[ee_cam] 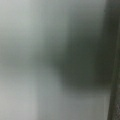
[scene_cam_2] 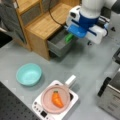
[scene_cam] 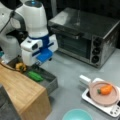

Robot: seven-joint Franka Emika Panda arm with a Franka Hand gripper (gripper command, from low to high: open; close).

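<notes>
I had the grey bench (scene_cam: 72, 75) carrying the toaster oven (scene_cam: 85, 35) at its far edge and the wooden cabinet (scene_cam_2: 42, 25) with its open drawer (scene_cam_2: 58, 43). The gripper (scene_cam: 37, 63) hung just over that drawer, above the green vegetable (scene_cam: 35, 75) lying inside; I could not tell how its jaws stood. Dropping blind, I judged, risked striking the drawer's rim or the yellow piece (scene_cam: 21, 66) beside it.

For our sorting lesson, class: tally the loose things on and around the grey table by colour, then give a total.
Green: 1, the green vegetable in the open drawer, beside the end effector.
Orange: 1, the carrot on the pink plate.
Yellow: 1, the yellow item in the drawer.
Teal: 1, the bowl.
Pink: 1, the plate.
Total: 5
</notes>
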